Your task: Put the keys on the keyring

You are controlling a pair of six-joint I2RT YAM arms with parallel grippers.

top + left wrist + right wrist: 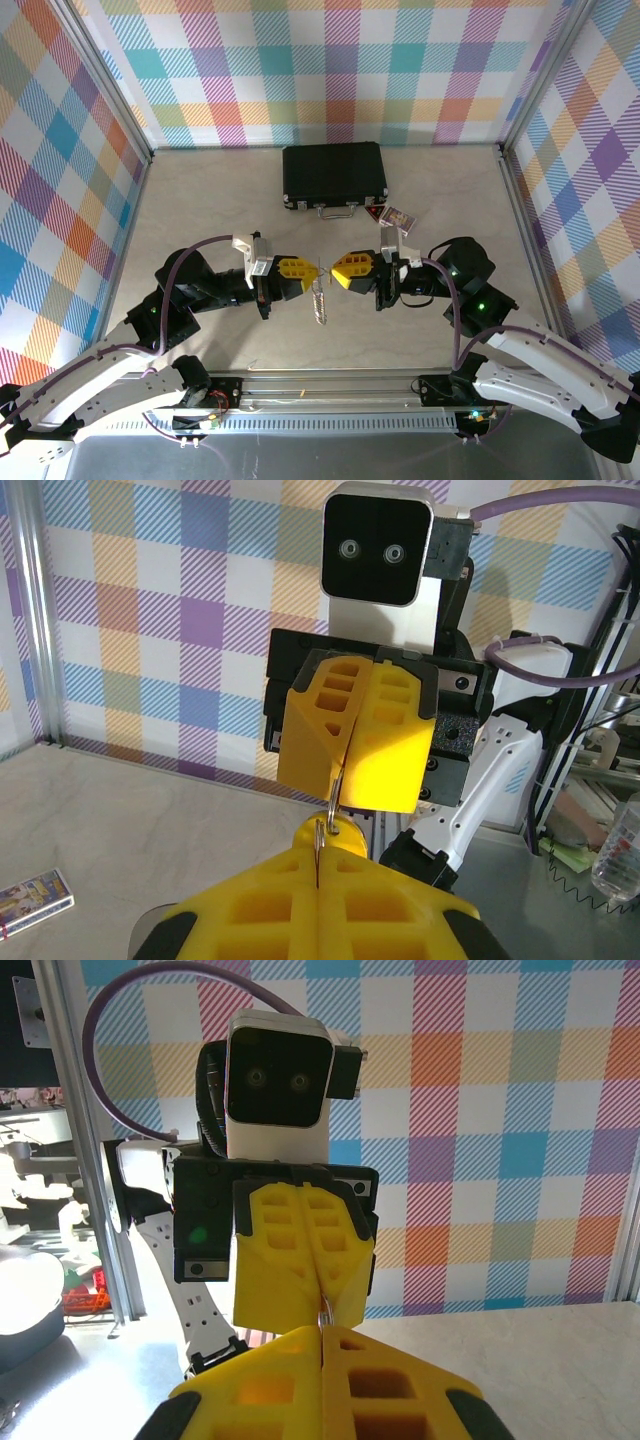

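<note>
My two grippers meet tip to tip above the middle of the table. The left gripper (pixel 312 272) (pixel 318 858) is shut, and the yellow head of a key (pixel 338 834) pokes out past its fingertips. A thin silvery keyring (pixel 336 788) passes through the hole in that head and runs up into the shut jaws of the right gripper (pixel 334 272) (pixel 342 798). From the right wrist, a sliver of the keyring (pixel 325 1310) shows between the right gripper (pixel 322 1332) and the left gripper (pixel 322 1302). A floppy chain-like length of the keyring (pixel 320 300) dangles below the fingertips.
A black case (pixel 334 175) lies shut at the back centre. A small printed card box (pixel 398 216) sits by its right corner and appears again in the left wrist view as the card box (pixel 30 900). The aluminium base rail (pixel 330 385) runs along the near edge.
</note>
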